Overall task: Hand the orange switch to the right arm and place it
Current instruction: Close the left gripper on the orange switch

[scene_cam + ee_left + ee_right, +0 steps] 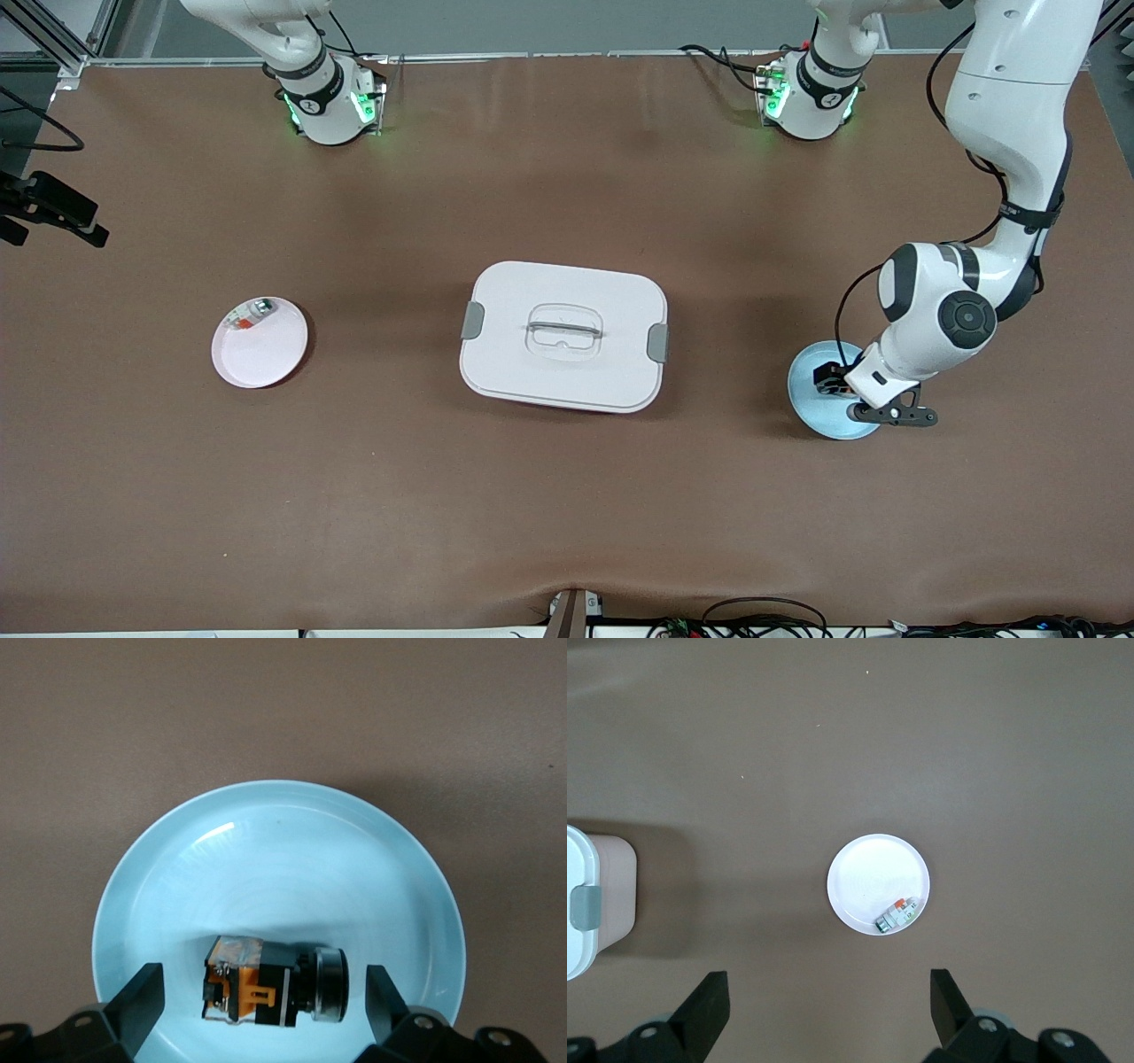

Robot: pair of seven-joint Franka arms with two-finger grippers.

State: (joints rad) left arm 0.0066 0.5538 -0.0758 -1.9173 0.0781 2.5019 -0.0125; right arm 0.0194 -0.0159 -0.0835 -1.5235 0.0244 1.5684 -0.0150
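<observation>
The orange switch (275, 990) lies on its side on a light blue plate (811, 409) (266, 850) near the left arm's end of the table. It has a black body with orange parts and a round cap. My left gripper (264, 989) (842, 383) hangs low over that plate, open, with one finger on each side of the switch and a gap on both sides. My right gripper (826, 1003) is open and empty, high over bare table close to a pink plate (868, 873). In the front view its fingers are at the left edge of the picture.
The pink plate (266, 354) toward the right arm's end holds a small clear-and-white part (252, 312) (895, 915). A white lidded box (563, 335) (585, 904) with grey latches stands mid-table between the two plates. Cables run along the table's front edge.
</observation>
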